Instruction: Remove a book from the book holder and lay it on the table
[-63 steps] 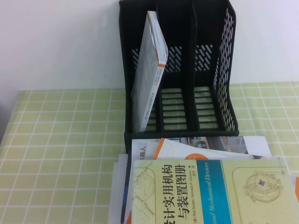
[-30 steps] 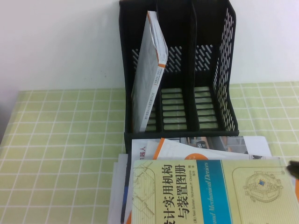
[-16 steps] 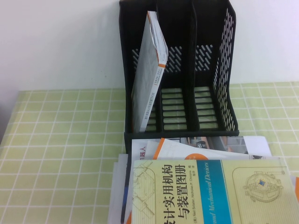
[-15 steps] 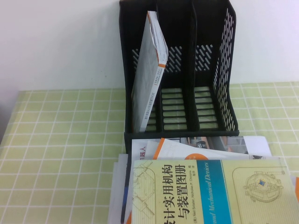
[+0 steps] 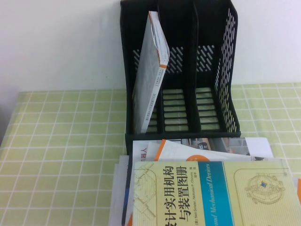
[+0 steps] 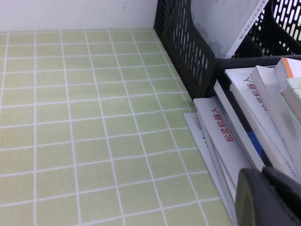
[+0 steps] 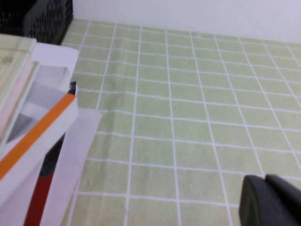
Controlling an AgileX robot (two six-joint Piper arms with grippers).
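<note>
The book (image 5: 211, 193), pale yellow cover with dark Chinese title and mechanism drawings, lies flat and face up on top of a messy stack of other books at the near edge of the tabletop (image 5: 61, 150), just in front of the book holder (image 5: 181, 70). Its near part runs out of the high view. It is out of the holder and rests on the stack, not directly on the green check cloth.

Under it: a white-and-orange book (image 5: 188, 149) fanned out toward the holder, and white books with red characters (image 6: 225, 136) sticking out on the left side of the stack, touching the holder's base.

The book holder stands at the far edge of the tabletop against the white wall (image 5: 61, 42), three upright compartments. A thin white-grey book with orange trim (image 5: 151, 70) leans tilted in the left compartment; the middle and right compartments hold no books.

Left gripper (image 6: 268, 197): only a dark piece of it shows in the left wrist view, low over the cloth beside the stack's left side; can't tell if it's open or closed. Not in the high view.

Right gripper (image 7: 270, 200): dark piece in the right wrist view, over bare cloth to the right of the stack; state can't be told either. Holds nothing visible.
</note>
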